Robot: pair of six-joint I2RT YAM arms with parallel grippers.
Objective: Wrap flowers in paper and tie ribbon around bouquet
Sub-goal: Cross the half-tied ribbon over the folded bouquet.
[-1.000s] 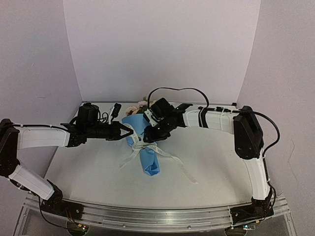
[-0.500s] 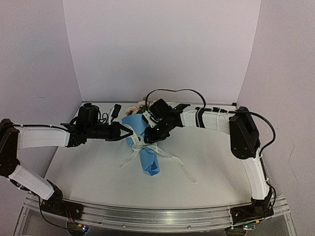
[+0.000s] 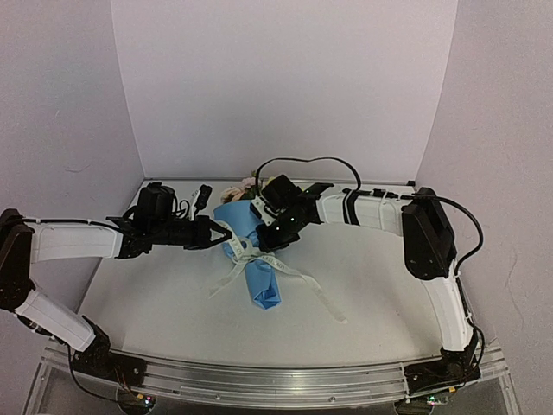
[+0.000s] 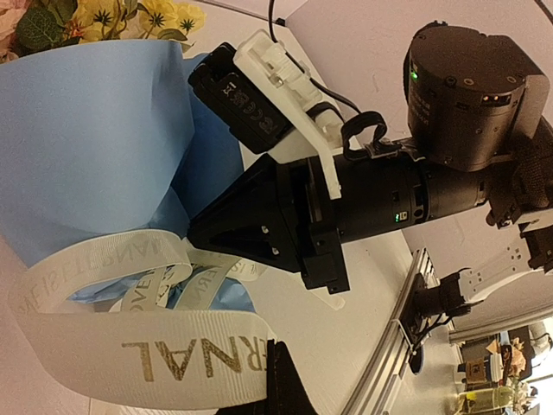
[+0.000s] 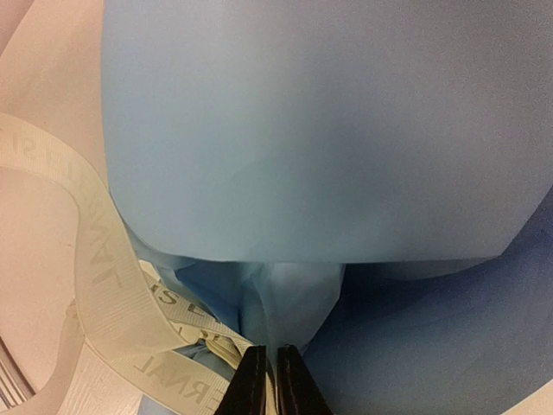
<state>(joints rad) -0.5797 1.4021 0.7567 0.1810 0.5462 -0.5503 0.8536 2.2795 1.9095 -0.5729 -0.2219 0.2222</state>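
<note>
Bouquet (image 3: 252,259) is lying near the middle of the worktop (image 3: 371,294) in the top view, its wide rim pointing toward 12 o'clock, where the flowers (image 3: 240,192) are peeping out, and its narrow tip toward 6 o'clock. The ribbon (image 3: 298,277) is crossing its waist, with loose tails trailing toward 8 and 4 o'clock. The left hand (image 3: 214,232) is reaching in from 9 o'clock and the right hand (image 3: 263,242) from 2 o'clock, both meeting at the ribbon's crossing. The wrapping is looking finished and the tying seems to be under way. The next move is probably calling for an even pull toward 9 and 3 o'clock, cinching the knot without crushing the paper (image 4: 95,138). In the left wrist view, a broad printed band of ribbon is running down to 6 o'clock, where the left hand's dark fingers (image 4: 281,385) are pinching it. Most of those fingers are being cut off by the frame edge. In the right wrist view, the right hand's fingers are sitting pressed together at 6 o'clock, right beside the tangle of ribbon at 7 o'clock. Whether a strand is actually caught between them is too hidden to tell, and the knot itself is hard to make out.
</note>
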